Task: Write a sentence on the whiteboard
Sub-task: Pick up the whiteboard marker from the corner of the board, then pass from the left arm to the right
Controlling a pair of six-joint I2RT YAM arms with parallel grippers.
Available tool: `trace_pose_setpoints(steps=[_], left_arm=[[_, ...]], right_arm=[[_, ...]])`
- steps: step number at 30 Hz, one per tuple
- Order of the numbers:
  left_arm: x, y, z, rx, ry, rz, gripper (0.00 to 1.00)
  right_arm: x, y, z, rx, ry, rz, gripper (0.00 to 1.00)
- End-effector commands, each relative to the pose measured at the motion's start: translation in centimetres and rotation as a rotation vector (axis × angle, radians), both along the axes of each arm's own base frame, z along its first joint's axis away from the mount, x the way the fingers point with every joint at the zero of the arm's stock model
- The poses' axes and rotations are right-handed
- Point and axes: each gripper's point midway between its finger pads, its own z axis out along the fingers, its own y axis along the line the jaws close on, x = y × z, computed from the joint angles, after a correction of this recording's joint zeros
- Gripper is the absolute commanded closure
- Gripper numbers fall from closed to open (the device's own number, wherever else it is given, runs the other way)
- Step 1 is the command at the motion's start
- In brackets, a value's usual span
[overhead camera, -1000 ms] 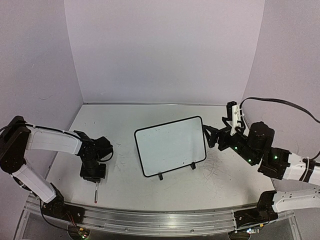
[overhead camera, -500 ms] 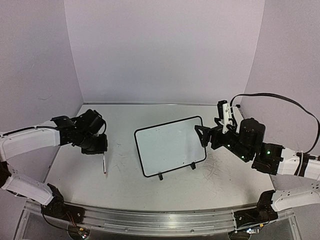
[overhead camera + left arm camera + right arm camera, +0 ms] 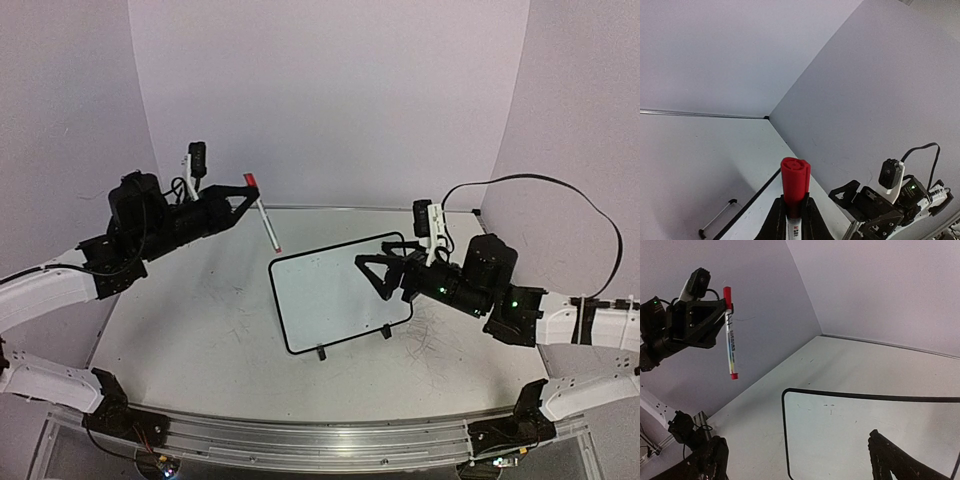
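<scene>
The whiteboard (image 3: 340,292) has no sentence yet. I lifted the marker (image 3: 264,222) up left of it, left tool (image 3: 243,195) pinching it. The right tool (image 3: 378,272), wide, came over its right side. Writing next.

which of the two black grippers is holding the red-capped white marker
The left gripper, shut on the red-capped white marker in mid-air. The right gripper is open and empty, near the black-framed whiteboard.

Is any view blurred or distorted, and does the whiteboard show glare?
Top external view: sharp, but the lens curves the front rail; the whiteboard shows no glare. Left wrist view: the marker is close yet clear. Right wrist view: the whiteboard has only a soft grey sheen.
</scene>
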Motion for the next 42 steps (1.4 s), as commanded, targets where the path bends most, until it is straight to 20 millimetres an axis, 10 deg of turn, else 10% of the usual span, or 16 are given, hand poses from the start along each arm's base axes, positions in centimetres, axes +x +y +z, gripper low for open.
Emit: trace_pose_setpoints(steps=[1,16,37,42], left_arm=[[-3.0,-5.4,4.9,-0.142,-0.184,-0.195,1.00],[-3.8,-10.5,2.5,-0.237,-0.126,-0.270,1.00],[-5.0,-11.7,2.1,-0.294,-0.097,-0.321,1.00],[-5.2,-11.6,1.7,-0.281,-0.102,-0.327,0.88]], right_arm=[[-1.8,2.5,3.5,0.164,0.006,0.173,0.02],[-2.1,3.0,4.6,0.418,0.092,0.232,0.13],[-3.2,5.8,5.6,0.424,0.043,0.396,0.99],[-3.1,5.4,5.1,0.413,0.035,0.373,1.00]])
